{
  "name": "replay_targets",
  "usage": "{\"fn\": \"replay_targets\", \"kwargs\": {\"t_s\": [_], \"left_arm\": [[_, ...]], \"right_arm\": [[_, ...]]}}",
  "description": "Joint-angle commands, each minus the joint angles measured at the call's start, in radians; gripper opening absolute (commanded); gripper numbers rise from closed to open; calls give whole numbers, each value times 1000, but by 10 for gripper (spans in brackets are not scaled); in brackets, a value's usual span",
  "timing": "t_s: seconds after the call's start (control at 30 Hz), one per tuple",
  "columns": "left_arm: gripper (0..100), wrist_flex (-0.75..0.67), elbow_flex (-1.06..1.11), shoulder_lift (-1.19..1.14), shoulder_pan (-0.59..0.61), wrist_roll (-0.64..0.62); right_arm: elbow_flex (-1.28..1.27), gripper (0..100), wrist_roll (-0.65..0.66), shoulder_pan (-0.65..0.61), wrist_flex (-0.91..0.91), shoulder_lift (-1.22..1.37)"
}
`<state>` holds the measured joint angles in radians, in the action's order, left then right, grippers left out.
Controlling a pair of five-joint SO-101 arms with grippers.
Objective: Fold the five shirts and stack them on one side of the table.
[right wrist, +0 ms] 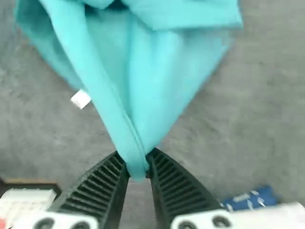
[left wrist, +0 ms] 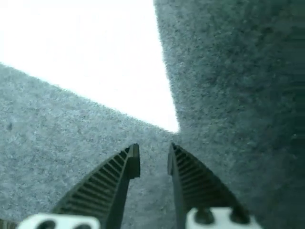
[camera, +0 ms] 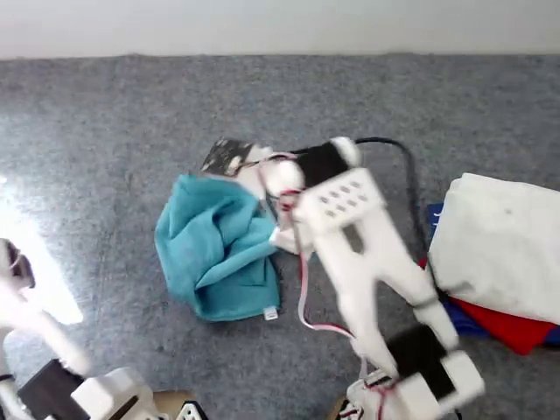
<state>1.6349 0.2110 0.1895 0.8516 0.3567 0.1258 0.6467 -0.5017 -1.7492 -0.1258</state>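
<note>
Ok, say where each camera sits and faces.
High view: fixed overhead, looking down: table, both arms, teal shirt, folded stack.
Left wrist view: on the left arm, facing the table past the left gripper, open.
Right wrist view: on the right arm, facing the right gripper, shut on the shirt.
Shared: teal shirt, high and right wrist views.

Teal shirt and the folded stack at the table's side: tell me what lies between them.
High view: the right arm spans that gap, the right gripper pinching the teal shirt, a black cable behind.
</note>
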Motion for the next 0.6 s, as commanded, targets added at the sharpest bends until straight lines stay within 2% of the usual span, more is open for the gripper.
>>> {"fn": "replay_targets", "kwargs": {"t_s": [0.0,0.33,0.47,0.57], "left_arm": [[111,43,-79,41,-118,-2],[112,107,-289,40,-443,-3],[112,84,-289,31,-631,-12],[113,15,-288,29,-749,-91]], "right_arm": [[32,9,6,53,-35,-202],[31,8,12,183,-39,-513],[23,8,14,194,-41,-558],[-9,8,12,194,-41,-570]]}}
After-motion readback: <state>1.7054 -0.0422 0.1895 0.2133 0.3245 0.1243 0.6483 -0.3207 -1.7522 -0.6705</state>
